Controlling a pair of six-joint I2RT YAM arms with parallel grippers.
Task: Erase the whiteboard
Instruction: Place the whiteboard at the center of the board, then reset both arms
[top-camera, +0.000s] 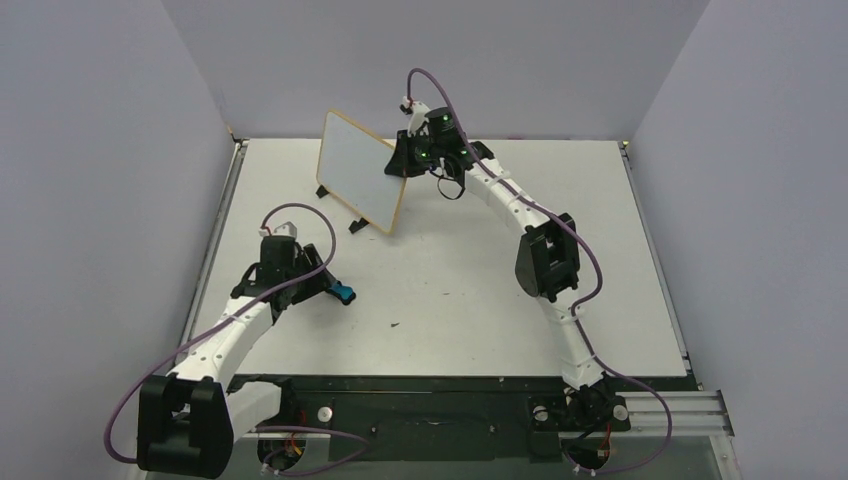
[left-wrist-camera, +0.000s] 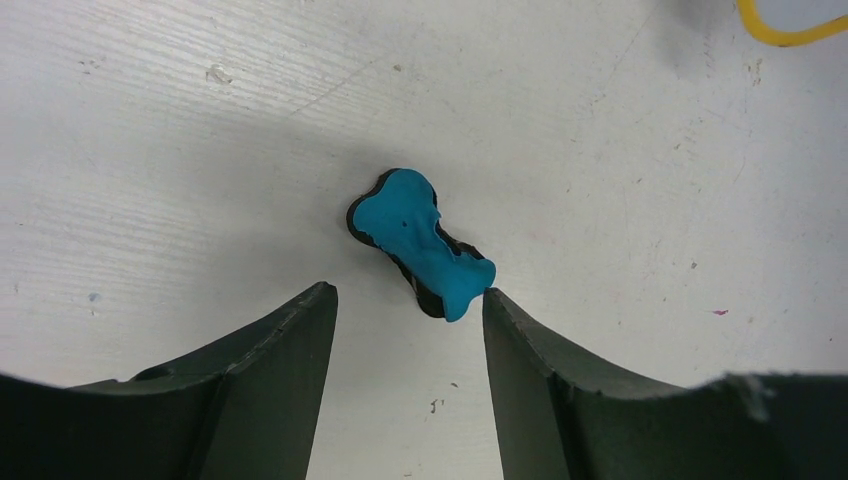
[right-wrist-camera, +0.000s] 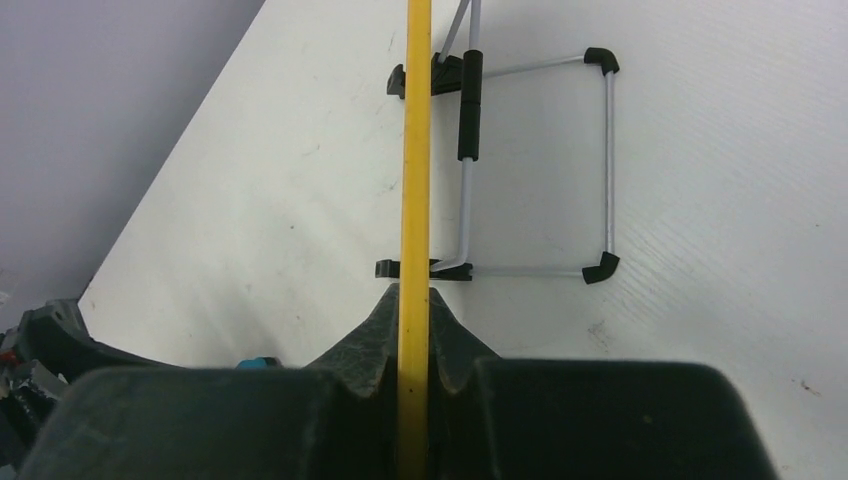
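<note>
The left tool stands half open, the blue eraser below and beyond its tips on the desk, while the right tool pinches the whiteboard's edge.

Table: white, matt, fine grain lines, specks + scuffs round eraser. Eraser: blue top soft-looking, dented, matt; blk base. Left gripper fingers: dark matt plastic, slightly rough. Whiteboard: smooth wht face, yellow-tan rim. Stand: thin metal-look wire, blk plastic-look feet.
</note>
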